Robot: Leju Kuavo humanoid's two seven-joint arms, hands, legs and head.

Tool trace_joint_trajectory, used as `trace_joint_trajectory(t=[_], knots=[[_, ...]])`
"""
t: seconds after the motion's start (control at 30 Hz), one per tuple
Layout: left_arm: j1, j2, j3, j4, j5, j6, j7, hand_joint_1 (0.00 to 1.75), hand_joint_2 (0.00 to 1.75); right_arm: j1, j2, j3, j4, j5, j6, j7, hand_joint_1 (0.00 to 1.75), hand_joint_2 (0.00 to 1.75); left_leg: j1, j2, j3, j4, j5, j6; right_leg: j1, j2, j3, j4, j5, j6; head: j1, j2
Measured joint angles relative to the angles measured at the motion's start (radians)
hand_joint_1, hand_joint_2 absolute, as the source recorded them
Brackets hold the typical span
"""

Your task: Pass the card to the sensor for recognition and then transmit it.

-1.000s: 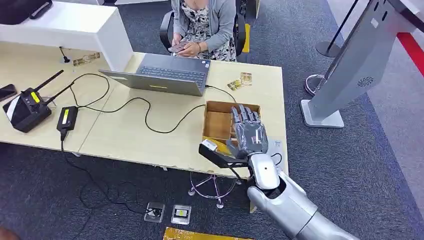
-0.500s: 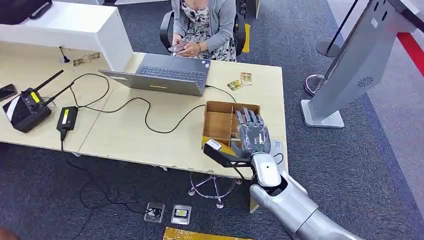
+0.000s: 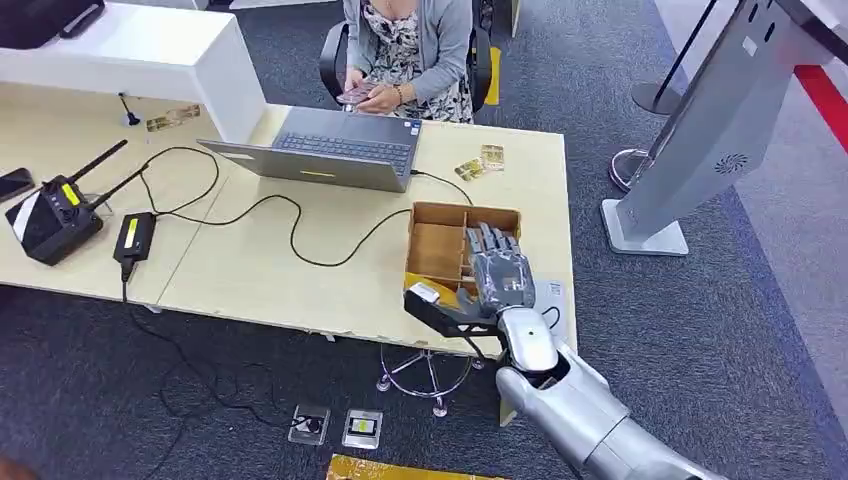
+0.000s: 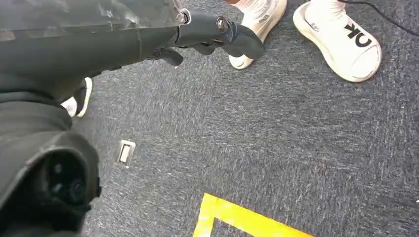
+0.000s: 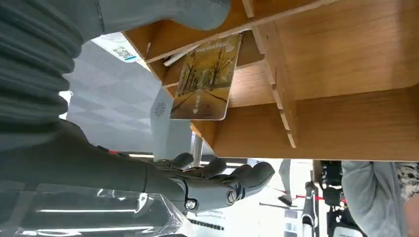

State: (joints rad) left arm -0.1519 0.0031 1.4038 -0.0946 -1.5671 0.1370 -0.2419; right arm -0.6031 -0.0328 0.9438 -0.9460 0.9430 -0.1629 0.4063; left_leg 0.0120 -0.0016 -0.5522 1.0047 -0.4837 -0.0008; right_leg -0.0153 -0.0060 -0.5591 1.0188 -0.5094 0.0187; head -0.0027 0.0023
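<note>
One hand (image 3: 500, 275) over the wooden box (image 3: 440, 245), lower right of centre.
Right hand's fingers spread, holding nothing; the card (image 5: 205, 79) leans inside a compartment of the box.

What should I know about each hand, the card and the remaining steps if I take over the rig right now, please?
Right hand: open above the compartmented wooden box at the table's edge, holding nothing.
Left hand: hanging over the grey carpet, nothing visible in it; fingers seem curled.
Card: the yellow tree-picture card leans in a box compartment, ungrasped.
Done: approach only.
Left: grasp the card, show it to the sensor, probably the slanted grey kiosk, then pass it on.
</note>
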Motion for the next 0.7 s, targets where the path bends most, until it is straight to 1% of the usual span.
trace_joint_trajectory(t=[0.2, 0.7], knots=[[0.0, -0.001, -0.001, 0.0, 0.0, 0.0, 0.0, 0.0, 0.0, -0.002, 0.003, 0.004, 0.019, -0.008, -0.001, 0.004, 0.0, 1.75, 0.0, 0.0, 0.0, 0.0, 0.0, 0.0, 0.0, 0.0, 0.0, 0.0, 0.0, 0.0, 0.0, 0.0], [0.0, -0.004, -0.001, 0.0, 0.0, 0.0, -0.001, 0.0, 0.0, -0.007, 0.003, 0.005, 0.059, -0.011, -0.029, 0.023, 0.0, 1.75, 0.0, 0.0, 0.0, 0.0, 0.0, 0.0, 0.0, 0.0, 0.0, 0.0, 0.0, 0.0, 0.0, 0.0]])
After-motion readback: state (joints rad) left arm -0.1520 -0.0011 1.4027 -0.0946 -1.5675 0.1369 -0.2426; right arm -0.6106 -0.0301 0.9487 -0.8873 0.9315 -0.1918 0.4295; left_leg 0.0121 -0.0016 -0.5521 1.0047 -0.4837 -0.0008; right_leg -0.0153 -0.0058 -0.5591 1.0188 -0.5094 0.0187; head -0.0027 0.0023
